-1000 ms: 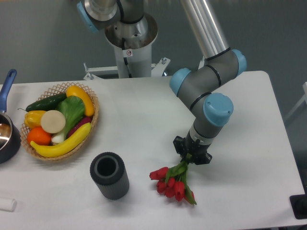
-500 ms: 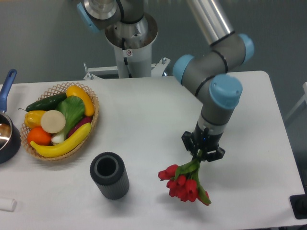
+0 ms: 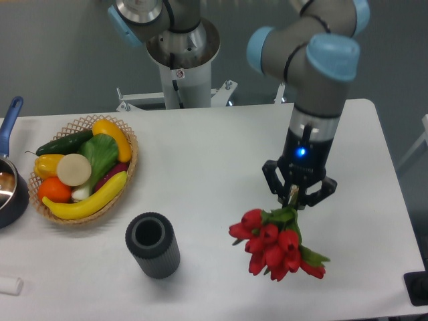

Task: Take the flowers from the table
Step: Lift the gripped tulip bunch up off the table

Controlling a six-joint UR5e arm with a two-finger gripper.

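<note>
The flowers (image 3: pixel 275 244), a bunch of red tulips with green stems and leaves, hang head-down in the air above the front right part of the white table (image 3: pixel 200 160). My gripper (image 3: pixel 296 198) points down at a slant and is shut on the stems just above the blooms. Most of the stem length is hidden between the fingers. The blooms look larger than things resting on the tabletop, so the bunch is lifted clear of it.
A dark grey cylindrical vase (image 3: pixel 153 245) stands upright left of the flowers. A wicker basket (image 3: pixel 131 167) of fruit and vegetables sits at the left, with a blue-handled pot (image 3: pixel 9 187) at the left edge. A small white object (image 3: pixel 9 285) lies at the front left corner.
The gripper has risen and shifted right with the flowers in its hold. The bunch has come up off the tabletop and now hangs in the air.
</note>
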